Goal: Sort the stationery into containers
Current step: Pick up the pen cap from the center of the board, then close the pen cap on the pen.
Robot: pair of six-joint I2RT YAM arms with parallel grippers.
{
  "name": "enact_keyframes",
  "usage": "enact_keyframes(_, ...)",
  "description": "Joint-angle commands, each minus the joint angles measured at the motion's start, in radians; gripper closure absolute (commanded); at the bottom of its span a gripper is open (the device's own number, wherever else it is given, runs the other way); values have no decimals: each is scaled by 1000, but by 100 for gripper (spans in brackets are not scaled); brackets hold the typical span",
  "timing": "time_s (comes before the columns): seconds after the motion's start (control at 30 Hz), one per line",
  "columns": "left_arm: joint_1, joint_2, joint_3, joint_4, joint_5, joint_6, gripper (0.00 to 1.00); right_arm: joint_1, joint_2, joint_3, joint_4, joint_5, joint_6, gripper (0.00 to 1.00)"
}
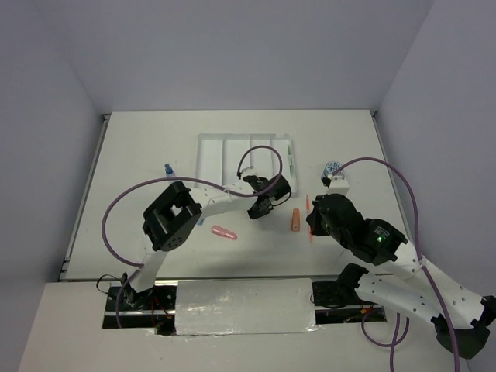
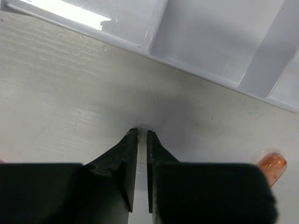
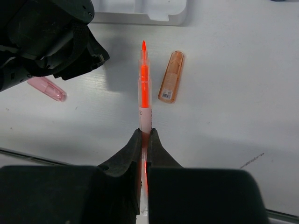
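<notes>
The white tray (image 1: 208,155) of long compartments lies at the table's centre back, with a green pen (image 1: 291,161) in its rightmost slot. My left gripper (image 1: 256,213) (image 2: 142,130) hovers low just in front of the tray (image 2: 210,46), its jaws almost together with a small clear thing between them. My right gripper (image 1: 311,221) (image 3: 145,131) is shut on a thin orange pen (image 3: 144,79) that points toward the tray. An orange stick (image 1: 295,221) (image 3: 171,77) (image 2: 273,163) lies between the two grippers. A pink stick (image 1: 224,232) (image 3: 46,88) lies nearer the left arm.
A tiny blue-capped bottle (image 1: 168,168) stands left of the tray. A round patterned disc (image 1: 332,167) lies to the tray's right, behind the right wrist. The left arm's black wrist (image 3: 46,42) fills the upper left of the right wrist view.
</notes>
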Motion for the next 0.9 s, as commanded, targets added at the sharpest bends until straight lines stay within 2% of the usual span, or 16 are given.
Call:
enact_keyframes(0.0,-8,-2,-53,22,49,-6,81,-2,-12,-4,45,-16,-14,100)
enact_keyframes(0.1,-6,-30,-83,45,58,5,98,-4,-20,-7,53,-34,-19,100)
enact_keyframes(0.13,-6,-42,-99,48,56,13,100,-4,-26,-11,63,-45,-25,100)
enact_keyframes(0.27,-8,-180,-168,86,14,46,100,-9,-72,-58,171,-169,-60,100)
enact_keyframes(0.4,-6,-482,-280,183,-68,143,100,-2,-117,-185,336,-303,-54,100)
enact_keyframes(0.53,1,-763,-474,414,-85,325,100,46,-147,-348,687,-477,9,100)
enact_keyframes(0.63,12,-1025,-616,589,-25,416,100,155,-140,-400,902,-440,53,100)
enact_keyframes(0.77,14,-1268,-832,817,91,494,99,304,-73,-388,1098,-338,78,100)
enact_keyframes(0.87,15,-1398,-892,875,124,534,99,425,33,-315,1116,-248,29,100)
